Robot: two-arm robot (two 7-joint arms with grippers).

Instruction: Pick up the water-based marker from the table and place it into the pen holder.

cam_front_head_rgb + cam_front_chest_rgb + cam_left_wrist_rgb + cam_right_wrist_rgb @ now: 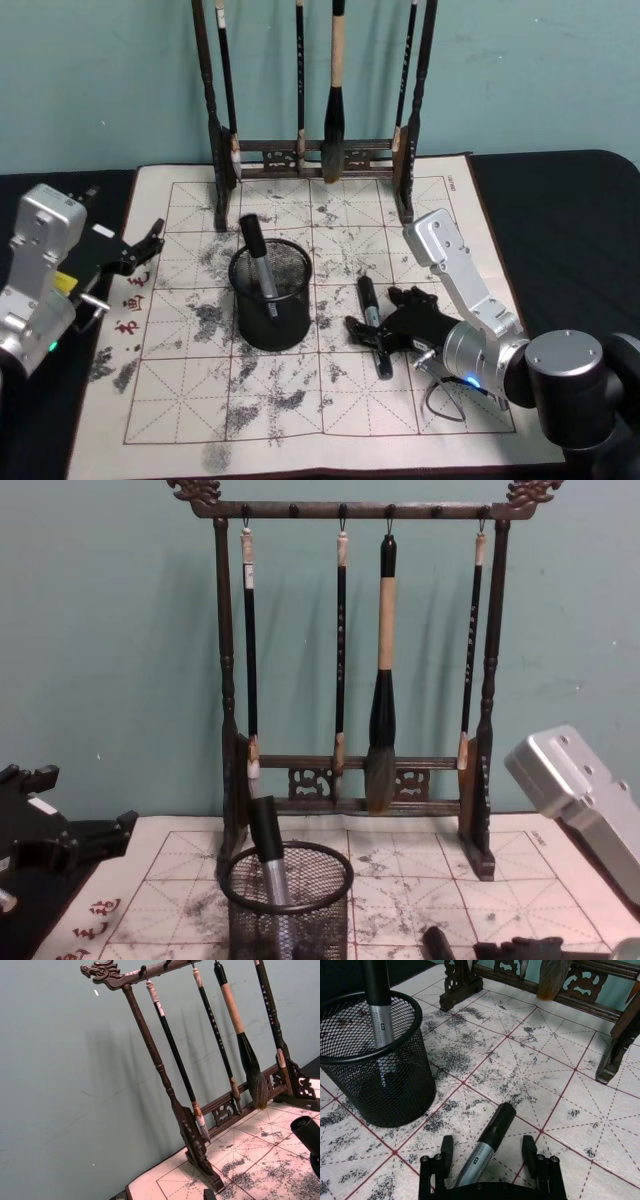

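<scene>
A water-based marker (372, 318) with a black cap and grey barrel lies on the gridded mat, right of the pen holder (270, 300). My right gripper (377, 328) is low over the mat, open, with one finger on each side of the marker's barrel. In the right wrist view the marker (487, 1142) lies between the fingers (446, 1152) without being pinched. The pen holder (375, 1067), a black mesh cup, stands upright and holds another marker (255, 258) leaning in it. My left gripper (143, 250) hovers open at the mat's left edge.
A tall dark wooden brush rack (315, 150) with several hanging brushes stands at the back of the mat (200, 400). Its right foot (615, 1055) is just beyond my right gripper. Black cloth covers the table around the ink-stained mat.
</scene>
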